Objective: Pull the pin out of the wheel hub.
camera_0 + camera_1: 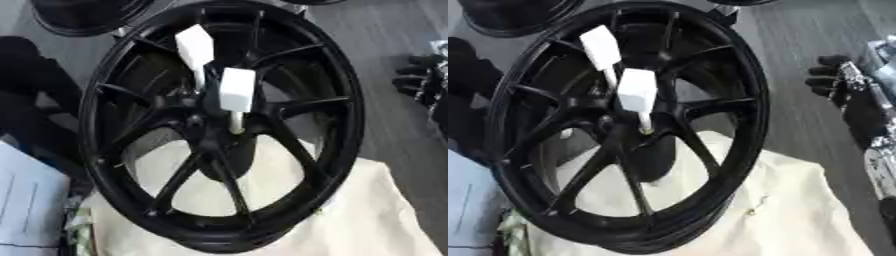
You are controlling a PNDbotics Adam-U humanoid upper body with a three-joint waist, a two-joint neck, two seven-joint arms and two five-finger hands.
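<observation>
Right hand [843,87], black w/ silver joints, sits at the right edge of both views, well apart from the wheel. Fingers point left toward the rim and look loosely curled, w/ nothing between them; it holds nothing. In the left eye view the fingers and part of the hand show at the edge. Left hand doesn't show in either view.

Big black multi-spoke alloy wheel [219,135] fills most of the frame, standing tilted, its lower rim resting on a cream-coloured cloth [385,215] that spreads across the bottom right. Thin spokes run from the rim in to the hub [203,120] at centre.

Two white block-headed pins stick out of the hub area. Nearer pin [237,92]: white rectangular head, thin pale shaft running down from it to the hub, where the lower end meets the black metal approx at centre. It stands roughly upright, leaning slightly. Farther pin [196,47]: same kind of white block head, higher up and to the left, its shaft angling down behind the nearer one toward the hub. Both heads are clear of the spokes and nothing touches them.

Grey floor [798,45] shows right of the wheel. Pale bluish flat sheet or panel [31,200] lies at bottom left, beside the wheel's lower rim. Another dark round rim [83,17] sits at top left, partly cut off by the frame.
</observation>
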